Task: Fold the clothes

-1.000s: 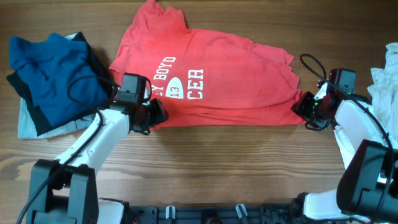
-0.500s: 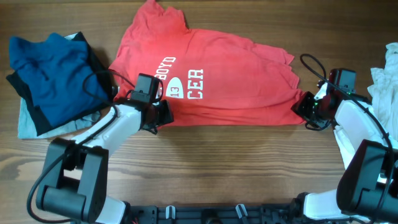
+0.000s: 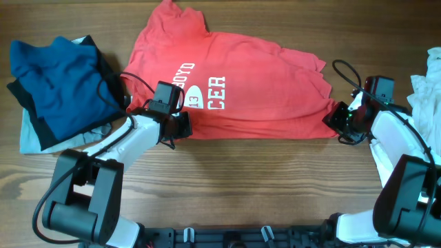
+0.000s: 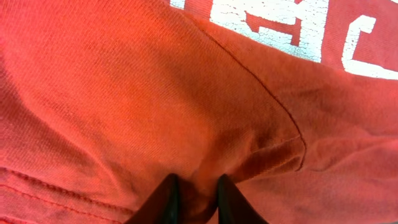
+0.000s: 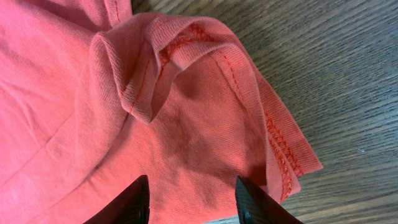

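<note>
the red shirt lay spread flat in the middle of the bench, front side up, so the white lettering could be read. one of its sides ran along the edge near the robot, and both arms had come to this side, one at each end. i think this was because a fold begins best from two points of the same edge.

the left tool was on the side edge next to the lettering. in the left wrist view its fingers stood narrow, with a small ridge of red cloth between them, but they were still closing, so it was not yet holding the shirt. the cloth around the ridge made soft wrinkles, which suggests a thin cotton that will follow the pull easily.

the right tool was at the right lower corner of the shirt. in the right wrist view its fingers were wide apart, one on each side of the corner, where the hem was curled over itself. as far as i could see they were not pressing the cloth. the corner was probably chosen because the double hem is thicker there and gives more to hold.

a blue pile of other clothes sat at the left of the bench, just beside the shirt, and a white cloth at the right edge, apart from it. they seemed to be kept to the sides so the shirt had place for the fold.
</note>
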`<state>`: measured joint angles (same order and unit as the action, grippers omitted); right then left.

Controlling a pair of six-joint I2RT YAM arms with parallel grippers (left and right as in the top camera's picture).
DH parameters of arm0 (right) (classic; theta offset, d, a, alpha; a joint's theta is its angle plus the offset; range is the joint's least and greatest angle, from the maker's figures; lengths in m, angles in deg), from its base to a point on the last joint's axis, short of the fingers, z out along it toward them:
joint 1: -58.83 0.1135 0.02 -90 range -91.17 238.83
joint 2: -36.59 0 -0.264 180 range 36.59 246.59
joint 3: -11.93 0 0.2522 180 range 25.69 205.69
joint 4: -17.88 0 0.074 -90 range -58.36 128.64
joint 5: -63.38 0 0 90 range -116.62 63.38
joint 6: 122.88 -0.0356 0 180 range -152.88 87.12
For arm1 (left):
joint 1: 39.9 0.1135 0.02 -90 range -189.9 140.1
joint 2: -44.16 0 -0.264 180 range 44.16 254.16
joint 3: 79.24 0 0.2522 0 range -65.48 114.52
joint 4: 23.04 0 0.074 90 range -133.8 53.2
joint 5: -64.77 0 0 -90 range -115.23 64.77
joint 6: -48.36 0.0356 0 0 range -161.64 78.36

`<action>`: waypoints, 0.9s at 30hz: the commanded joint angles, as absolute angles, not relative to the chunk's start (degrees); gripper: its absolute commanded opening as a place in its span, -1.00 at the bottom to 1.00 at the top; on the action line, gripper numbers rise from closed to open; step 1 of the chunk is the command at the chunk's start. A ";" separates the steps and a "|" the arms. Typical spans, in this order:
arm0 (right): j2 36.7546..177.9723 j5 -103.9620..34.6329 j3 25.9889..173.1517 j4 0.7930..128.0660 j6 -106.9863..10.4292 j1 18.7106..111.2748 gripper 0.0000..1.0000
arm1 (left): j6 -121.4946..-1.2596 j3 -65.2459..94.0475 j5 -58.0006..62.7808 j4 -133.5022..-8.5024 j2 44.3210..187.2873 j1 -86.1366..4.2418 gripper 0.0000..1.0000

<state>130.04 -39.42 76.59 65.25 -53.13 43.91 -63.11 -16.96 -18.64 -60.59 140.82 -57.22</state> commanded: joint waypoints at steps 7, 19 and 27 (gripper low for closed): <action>130.78 -38.24 76.68 65.31 -52.37 44.04 -0.11 | -61.50 -17.40 -20.04 -61.88 139.97 -57.90 -0.88; 130.96 -37.54 74.97 64.64 -52.39 44.04 -0.32 | -61.54 -17.40 -20.38 -62.12 135.55 -57.90 -0.79; 130.96 -37.34 70.07 59.83 -52.39 44.04 -0.67 | -61.56 -17.40 -21.08 -61.48 135.55 -57.90 -0.92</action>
